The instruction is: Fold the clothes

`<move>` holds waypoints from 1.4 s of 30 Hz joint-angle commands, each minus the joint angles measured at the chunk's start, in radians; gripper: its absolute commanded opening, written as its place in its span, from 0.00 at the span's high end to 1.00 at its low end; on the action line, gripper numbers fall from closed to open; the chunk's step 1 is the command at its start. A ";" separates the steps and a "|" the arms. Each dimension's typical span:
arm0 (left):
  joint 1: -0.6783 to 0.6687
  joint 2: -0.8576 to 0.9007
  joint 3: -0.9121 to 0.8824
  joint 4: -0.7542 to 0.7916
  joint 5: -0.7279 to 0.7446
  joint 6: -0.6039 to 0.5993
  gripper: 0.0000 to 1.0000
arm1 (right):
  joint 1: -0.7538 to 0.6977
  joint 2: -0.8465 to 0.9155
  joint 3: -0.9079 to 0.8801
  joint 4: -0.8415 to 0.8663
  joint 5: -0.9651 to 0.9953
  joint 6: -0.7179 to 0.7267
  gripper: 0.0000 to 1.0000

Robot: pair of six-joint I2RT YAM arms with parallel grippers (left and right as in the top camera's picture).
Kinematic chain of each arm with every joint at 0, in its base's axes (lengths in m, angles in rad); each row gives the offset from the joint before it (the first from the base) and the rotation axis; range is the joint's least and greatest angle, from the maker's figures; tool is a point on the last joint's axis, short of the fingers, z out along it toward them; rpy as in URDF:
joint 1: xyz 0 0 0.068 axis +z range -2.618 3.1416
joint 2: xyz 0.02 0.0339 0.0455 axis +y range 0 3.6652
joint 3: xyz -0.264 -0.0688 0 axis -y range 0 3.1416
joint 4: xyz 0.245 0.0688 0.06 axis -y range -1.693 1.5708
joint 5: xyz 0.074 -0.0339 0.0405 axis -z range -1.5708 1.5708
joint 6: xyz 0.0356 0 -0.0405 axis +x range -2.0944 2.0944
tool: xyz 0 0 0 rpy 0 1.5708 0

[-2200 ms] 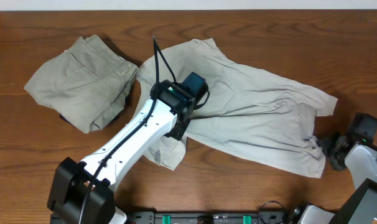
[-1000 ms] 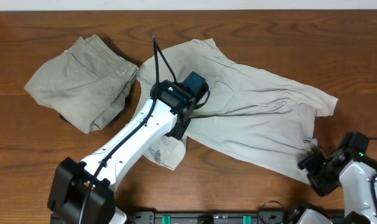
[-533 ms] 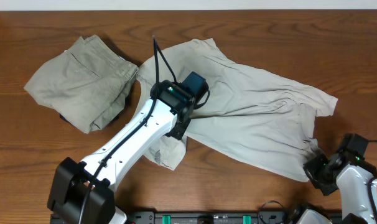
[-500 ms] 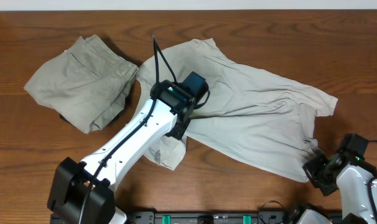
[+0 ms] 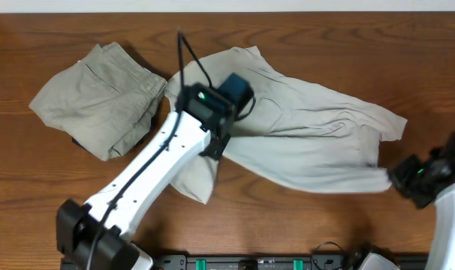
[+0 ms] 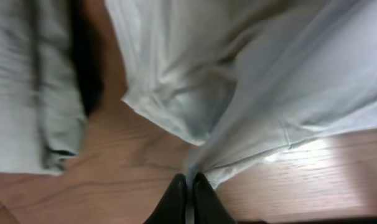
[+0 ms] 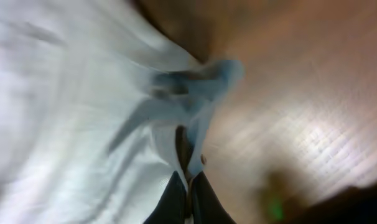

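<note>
The left gripper (image 6: 187, 188) has its fingers pressed together on a thin pleat of the T-shirt (image 5: 310, 139), pinching the near hem where the cloth gathers into creases that fan away from the fingertips. The right gripper (image 7: 187, 185) is likewise closed, with a small fold of the same pale fabric caught between its fingers at the opposite lower corner. In the overhead view that corner is drawn out into a point toward it. The shirt lies spread on the worktop (image 5: 340, 45) between the two grippers, its body reaching away from both toward the far edge, wrinkled but mostly flat. Holding the two ends of the near edge at once probably serves to tension that hem, so it can be raised as one straight line and carried over the rest without sagging. The darker garment lies folded in a squarish packet just beyond the left gripper, on the side away from the right one, close to the shirt's sleeve. A wide sweep there could drag it along.
</note>
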 commanded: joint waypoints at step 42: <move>-0.034 -0.203 1.151 -0.249 0.072 0.212 0.94 | -0.016 0.120 1.490 -0.409 0.029 0.015 0.99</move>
